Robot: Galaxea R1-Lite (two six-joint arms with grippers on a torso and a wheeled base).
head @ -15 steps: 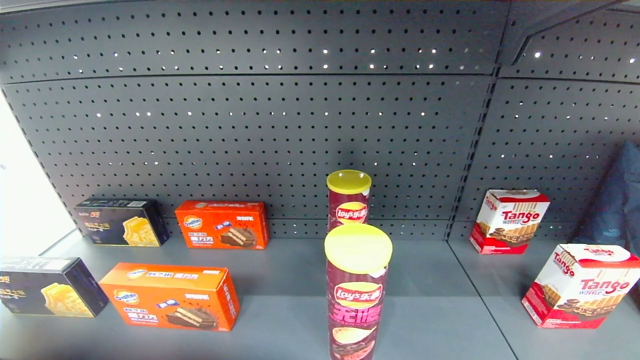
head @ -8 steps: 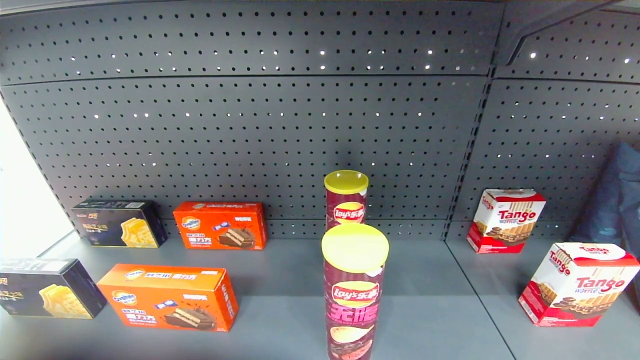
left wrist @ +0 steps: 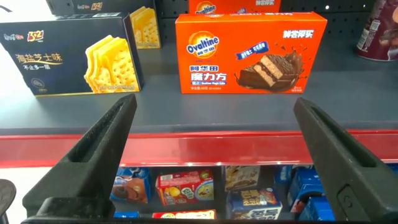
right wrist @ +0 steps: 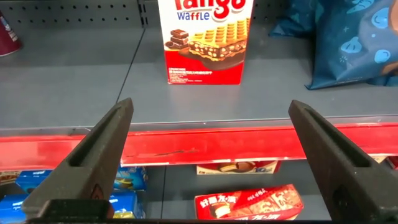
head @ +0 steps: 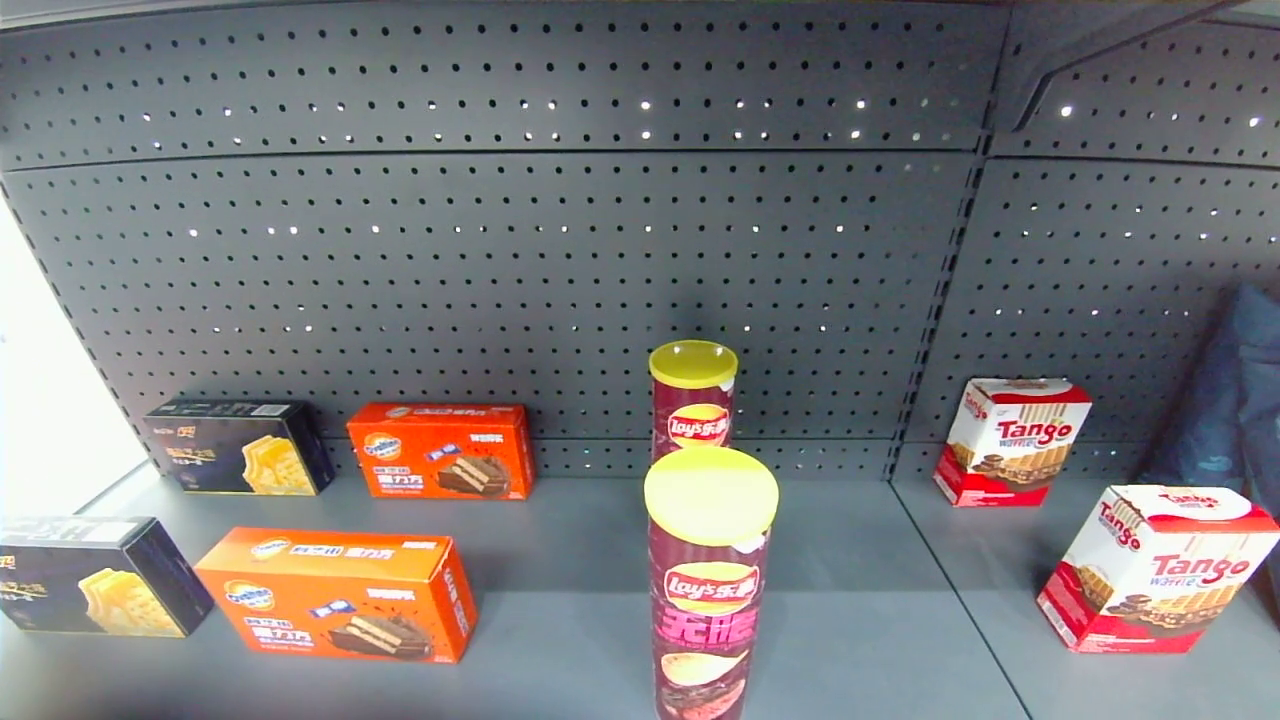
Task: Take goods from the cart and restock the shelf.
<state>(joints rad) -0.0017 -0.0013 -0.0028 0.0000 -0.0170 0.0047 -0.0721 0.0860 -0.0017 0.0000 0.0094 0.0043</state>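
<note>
1. Ahead of the left claw (left wrist: pixel 214 101), an orange box (left wrist: pixel 249 53) stands on the shelf (left wrist: pixel 348 93) near the front edge, its printed face toward the claw.
2. This claw's fingers are spread wide with nothing between them. The orange box lies roughly in line with the gap, well beyond the tips.
3. Off to that claw's left, a dark box (left wrist: pixel 68 56) stands near the orange box without touching it.
4. Farther back, against the pegboard (head: pixel 500 250), stand a rear orange box (head: pixel 440 450) and a rear dark box (head: pixel 240 445), each behind its twin.
5. The right claw (right wrist: pixel 210 104) is also wide and empty. Beyond its gap a waffle box (right wrist: pixel 205 43) stands upright on the shelf.
6. To the right of that box, apart from it, lies a blue bag (right wrist: pixel 354 43).
7. A rear waffle box (head: pixel 1010 440) stands by the pegboard, back and to the left of the first.
8. Between the areas the two claws face, a front can (head: pixel 712 580) and a rear can (head: pixel 693 400) stand upright in line, both with yellow lids.
9. Just below both claws a red strip (left wrist: pixel 199 149) runs along the shelf's front edge. Under it, packets (left wrist: pixel 186 186) sit on a lower level.
</note>
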